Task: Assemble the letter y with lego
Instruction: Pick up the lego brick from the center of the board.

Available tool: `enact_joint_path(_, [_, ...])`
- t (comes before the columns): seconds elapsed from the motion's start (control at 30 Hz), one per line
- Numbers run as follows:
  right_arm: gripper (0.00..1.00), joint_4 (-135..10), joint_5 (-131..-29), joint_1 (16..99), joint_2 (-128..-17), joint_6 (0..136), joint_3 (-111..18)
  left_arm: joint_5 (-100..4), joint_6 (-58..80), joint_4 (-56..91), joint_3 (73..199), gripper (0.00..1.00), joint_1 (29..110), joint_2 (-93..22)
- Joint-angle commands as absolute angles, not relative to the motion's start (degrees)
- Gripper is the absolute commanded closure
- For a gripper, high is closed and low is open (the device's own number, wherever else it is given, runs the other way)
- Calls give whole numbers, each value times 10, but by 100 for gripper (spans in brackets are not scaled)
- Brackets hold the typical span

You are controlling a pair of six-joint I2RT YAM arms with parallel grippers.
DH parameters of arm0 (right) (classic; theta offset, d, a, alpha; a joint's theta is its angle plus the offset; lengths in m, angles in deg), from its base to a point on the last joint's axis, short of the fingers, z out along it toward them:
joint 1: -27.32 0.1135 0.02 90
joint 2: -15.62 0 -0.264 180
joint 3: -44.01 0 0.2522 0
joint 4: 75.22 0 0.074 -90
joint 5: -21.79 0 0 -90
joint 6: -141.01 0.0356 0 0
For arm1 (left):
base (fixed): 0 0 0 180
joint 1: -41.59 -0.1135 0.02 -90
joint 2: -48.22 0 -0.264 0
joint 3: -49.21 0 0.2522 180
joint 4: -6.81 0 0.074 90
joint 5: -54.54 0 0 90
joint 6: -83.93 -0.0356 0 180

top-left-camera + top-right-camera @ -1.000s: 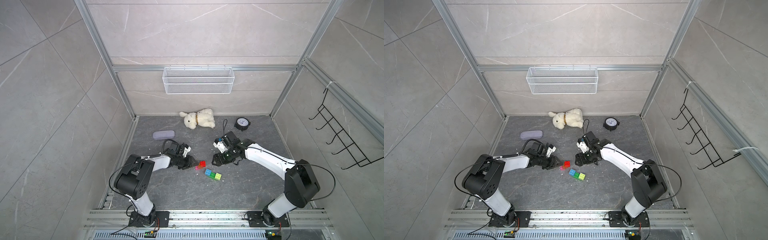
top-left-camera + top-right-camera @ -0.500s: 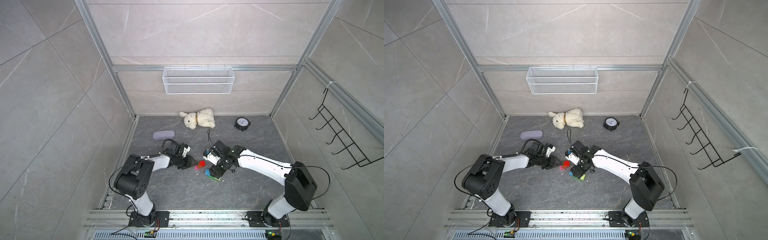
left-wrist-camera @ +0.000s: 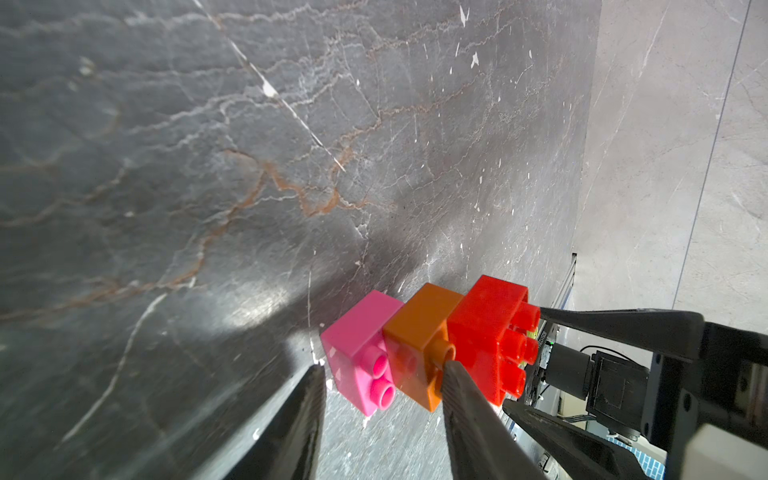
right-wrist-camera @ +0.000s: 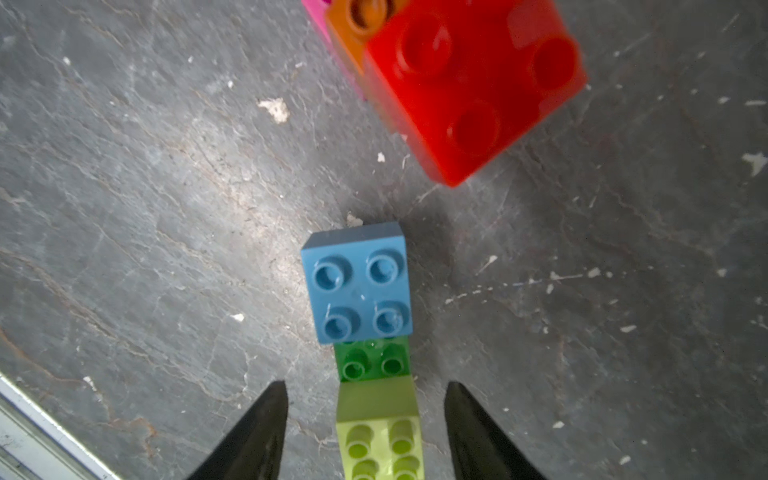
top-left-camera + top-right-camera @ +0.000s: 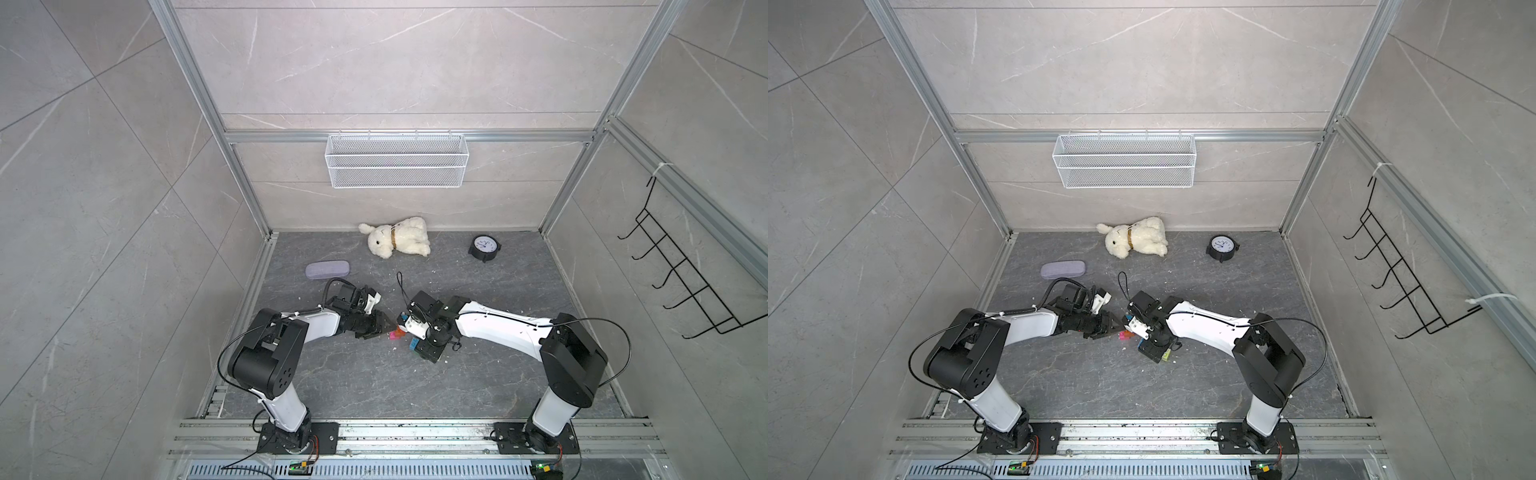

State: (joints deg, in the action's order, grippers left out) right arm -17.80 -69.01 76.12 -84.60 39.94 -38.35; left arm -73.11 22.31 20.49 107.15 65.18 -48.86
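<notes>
left hand clamps pink-orange-red stem at mid surface | right hand open astride yellow-green brick of blue-green fork, just right | bricks likely light, stiff, slick; grip flat sides

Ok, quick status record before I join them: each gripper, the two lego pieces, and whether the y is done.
left gripper: shut on the red-orange-pink stem, which seems lifted off the table
right gripper: open, fingers either side of the yellow-green brick, gaps on both sides
on table: blue brick and yellow-green brick sit on the green bar
assembly: not done; stem and green bar apart
</notes>
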Motion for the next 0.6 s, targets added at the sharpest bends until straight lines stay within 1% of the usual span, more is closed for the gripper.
enact_joint_path(0.0, [38,-185,-677,767,-861,383,-397,-663,221,274,1060,52,645,-504])
enact_joint_path(0.17, [42,-192,-681,772,-871,375,-397,-663,220,274,1059,52,645,-503])
enact_joint_path(0.4, [46,-205,-678,776,-882,370,-387,-663,220,274,1059,52,645,-504])
enact_joint_path(0.57, [52,-212,-672,777,-889,366,-383,-663,220,275,1058,52,645,-504])
